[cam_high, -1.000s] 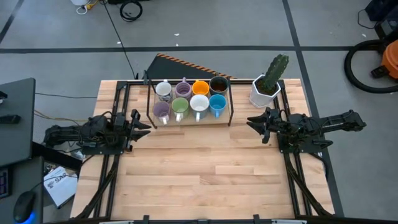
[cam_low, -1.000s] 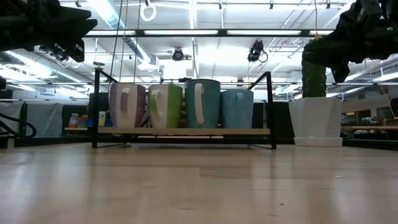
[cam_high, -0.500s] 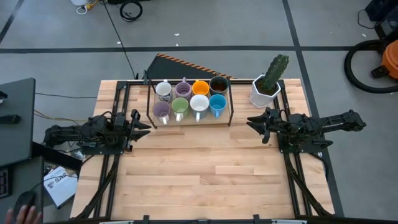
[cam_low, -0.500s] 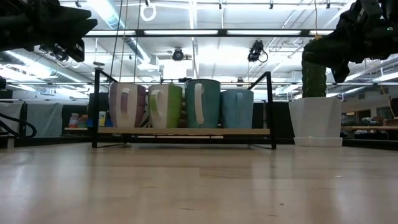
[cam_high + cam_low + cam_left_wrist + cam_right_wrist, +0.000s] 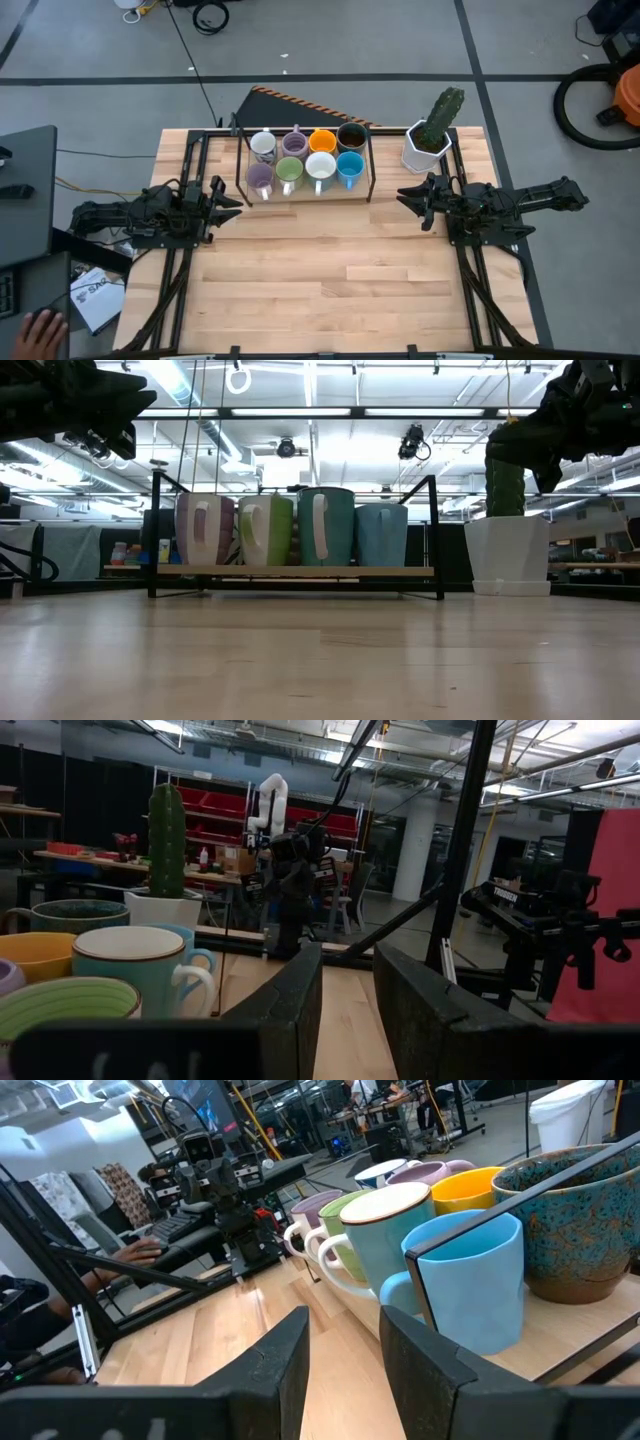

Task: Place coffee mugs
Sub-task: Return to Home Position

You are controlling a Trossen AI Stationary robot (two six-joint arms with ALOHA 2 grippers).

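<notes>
Rack (image 5: 300, 571): a black-framed wooden shelf at the back middle of the table (image 5: 330, 280). It carries two rows of four, all upright and packed side by side.
Back row, left to right from above: back white mug (image 5: 263, 143), back purple mug (image 5: 294, 142), orange mug (image 5: 322, 140), brown mug (image 5: 351, 135).
Front row, same order: front purple mug (image 5: 259, 177), green mug (image 5: 289, 169), front white mug (image 5: 320, 165), blue mug (image 5: 349, 165). Their handles face the table's front edge.
Front white mug: white inside and pale teal outside, as the low view shows.
Left gripper (image 5: 232, 202): hovers over the table's left side, just left of the rack's front corner, aimed at the table's middle. Its fingers are apart by a narrow gap, with nothing between them.
Right gripper (image 5: 405, 197): hovers over the right side, right of the rack and in front of the cactus pot, aimed toward the left gripper. Its fingers are parted and hold nothing.
Height: the low view shows both arms raised well above the tabletop.
Cactus pot (image 5: 424, 150): white and faceted, at the back right corner, near the rack's right end but not touching it.
Person's hand (image 5: 40, 330): off the table, at the lower left corner of the high view.
</notes>
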